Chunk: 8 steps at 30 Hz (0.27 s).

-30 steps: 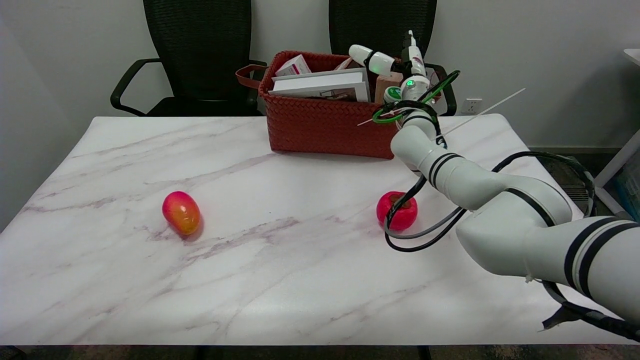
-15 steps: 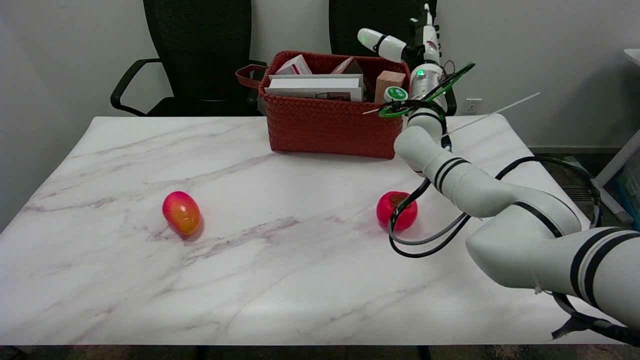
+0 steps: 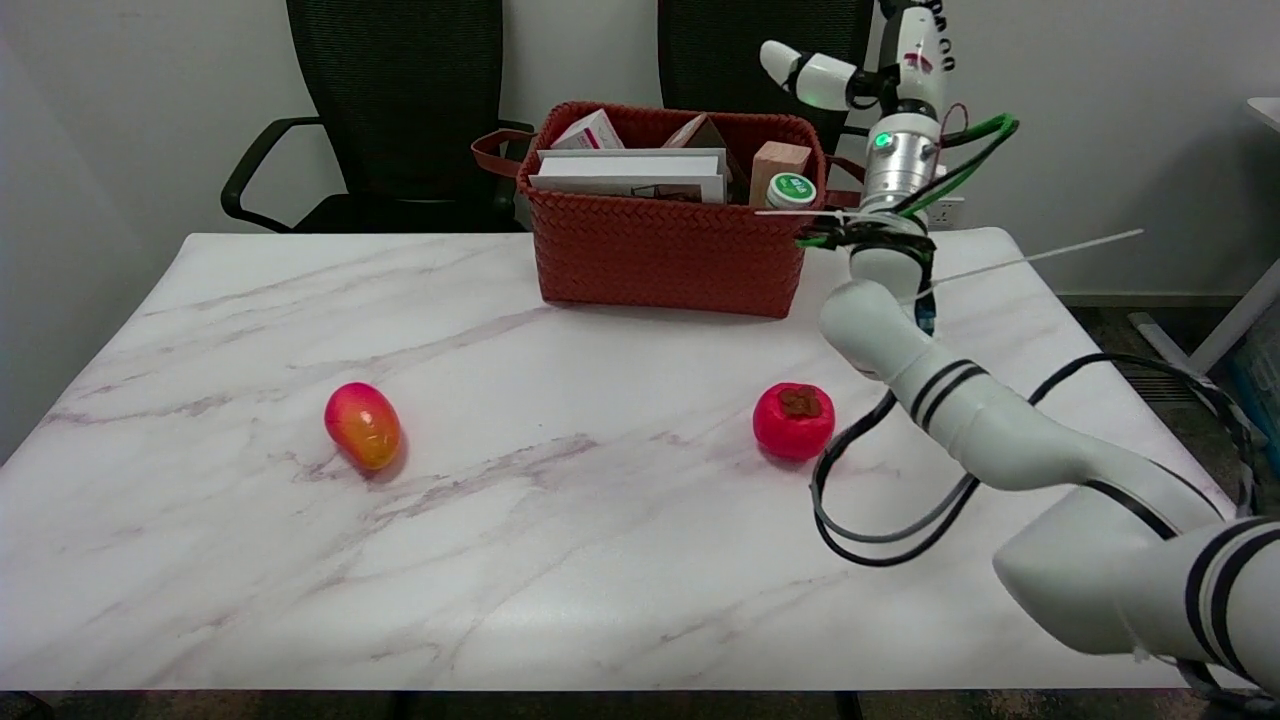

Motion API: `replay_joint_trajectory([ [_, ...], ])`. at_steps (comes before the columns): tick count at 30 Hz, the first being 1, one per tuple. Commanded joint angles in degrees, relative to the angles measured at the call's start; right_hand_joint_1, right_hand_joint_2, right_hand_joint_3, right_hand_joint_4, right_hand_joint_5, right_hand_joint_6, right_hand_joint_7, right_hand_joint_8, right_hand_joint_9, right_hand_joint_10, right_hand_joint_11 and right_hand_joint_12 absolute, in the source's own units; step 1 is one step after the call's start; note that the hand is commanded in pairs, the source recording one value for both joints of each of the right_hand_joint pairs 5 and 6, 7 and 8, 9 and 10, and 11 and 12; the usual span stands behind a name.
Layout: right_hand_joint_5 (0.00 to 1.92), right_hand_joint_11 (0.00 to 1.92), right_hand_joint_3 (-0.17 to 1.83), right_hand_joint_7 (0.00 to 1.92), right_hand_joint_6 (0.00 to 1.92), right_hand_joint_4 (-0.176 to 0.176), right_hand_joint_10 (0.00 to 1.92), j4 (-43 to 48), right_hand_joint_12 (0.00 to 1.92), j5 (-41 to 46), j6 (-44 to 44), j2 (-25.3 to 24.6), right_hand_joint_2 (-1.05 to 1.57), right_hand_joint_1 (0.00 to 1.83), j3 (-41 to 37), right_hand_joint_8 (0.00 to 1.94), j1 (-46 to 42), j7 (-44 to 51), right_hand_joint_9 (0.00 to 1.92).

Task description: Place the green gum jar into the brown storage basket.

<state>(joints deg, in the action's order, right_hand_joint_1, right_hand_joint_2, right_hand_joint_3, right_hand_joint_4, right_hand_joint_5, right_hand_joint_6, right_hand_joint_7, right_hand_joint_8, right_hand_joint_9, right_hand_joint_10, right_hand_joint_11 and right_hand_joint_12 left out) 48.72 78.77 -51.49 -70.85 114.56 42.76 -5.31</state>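
Note:
The green gum jar [image 3: 791, 190] stands upright inside the brown storage basket [image 3: 660, 250], at its right end beside a wooden block [image 3: 778, 163]. Only its white and green lid shows above the rim. My right hand [image 3: 880, 70] is raised above and to the right of the basket, apart from the jar. Its fingers are spread and hold nothing. The top of the hand is cut off by the picture's upper edge.
The basket also holds books [image 3: 630, 172] and small boxes [image 3: 587, 132]. A red persimmon [image 3: 794, 420] lies on the marble table [image 3: 300, 560] near my forearm, and a red-yellow mango [image 3: 363, 425] at the left. Two black chairs [image 3: 400, 110] stand behind.
My right hand has risen and drawn back to the right, away from the basket. The gum jar stays in the basket, now fully uncovered. The arm no longer crosses the persimmon.

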Motion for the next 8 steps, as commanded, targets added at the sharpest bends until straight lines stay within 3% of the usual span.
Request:
replay_joint_trajectory([
  [1, 0.20, 0.21, 0.41, 0.32, 0.20, 0.000, 0.29, 32.57, 0.21, -1.89, -11.20, 9.02, 0.40, 1.10, -0.75, 0.32, -22.32, 29.99, 0.29],
  [8, 0.14, 0.22, 0.42, 0.33, 0.14, 0.000, 0.29, 39.57, 0.22, -6.86, -17.50, 9.00, 0.40, 1.12, 0.12, 0.33, -31.22, 37.04, 0.29],
])
